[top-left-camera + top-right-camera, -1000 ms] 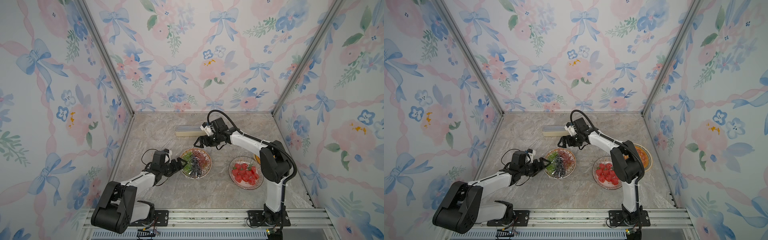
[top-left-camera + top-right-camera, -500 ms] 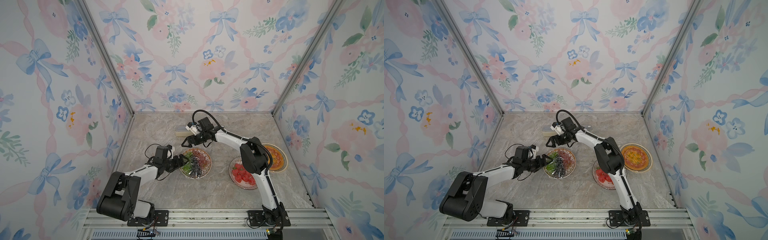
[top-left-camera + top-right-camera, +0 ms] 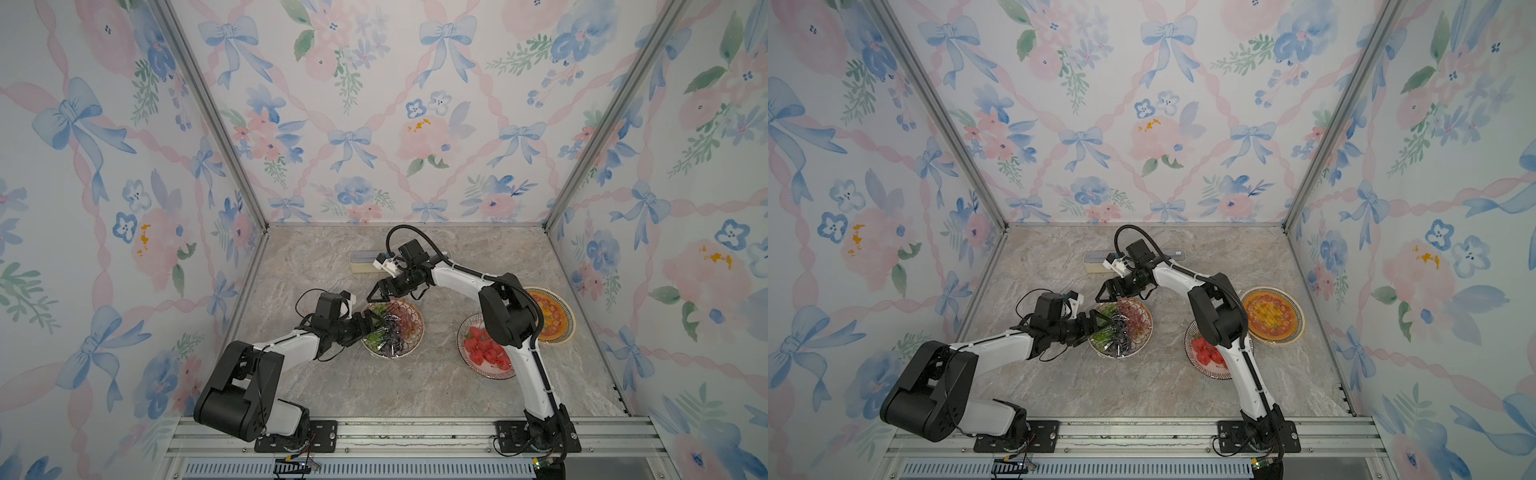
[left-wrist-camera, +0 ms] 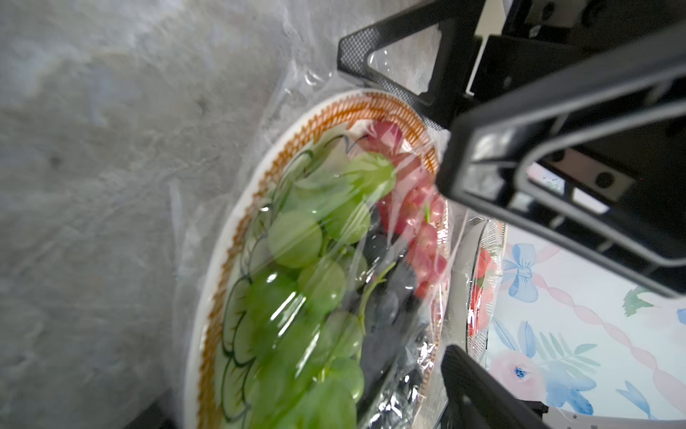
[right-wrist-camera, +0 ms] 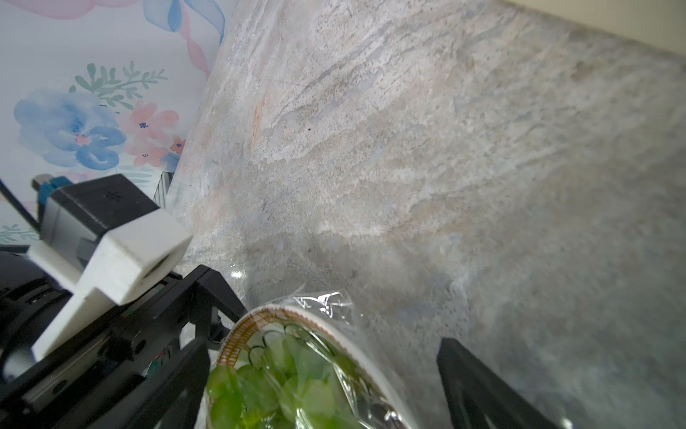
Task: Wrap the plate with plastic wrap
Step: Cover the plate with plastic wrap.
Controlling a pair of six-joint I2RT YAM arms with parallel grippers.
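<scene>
The left pincer (image 3: 371,325) stands wide open with nothing between its fingers, its tips over the left side of the plate (image 3: 420,329). The left wrist view shows both fingers low in the picture, one at the left and the other (image 4: 479,390) at the right. Whether either presses on the film I cannot tell.

The right pincer (image 3: 375,293) is also open and empty. It points down at the far-left rim, and one of its triangular fingers (image 4: 386,63) sits just beyond the plate.

The plastic wrap (image 4: 334,230) lies over the plate's green, red and dark grapes — thin, clear and glossy, with bright streaks where it creases. It hugs the fruit loosely, spills past the orange-patterned rim (image 4: 230,260) and spreads in crinkled folds onto the tabletop (image 3: 415,395).

Behind the right pincer, near the back wall, rests the long cream box (image 3: 362,264), partly hidden by the right arm.

Further right sit two more plates — one of red fruit (image 3: 467,347), largely behind the arm, and one with an orange topping (image 3: 568,332).
</scene>
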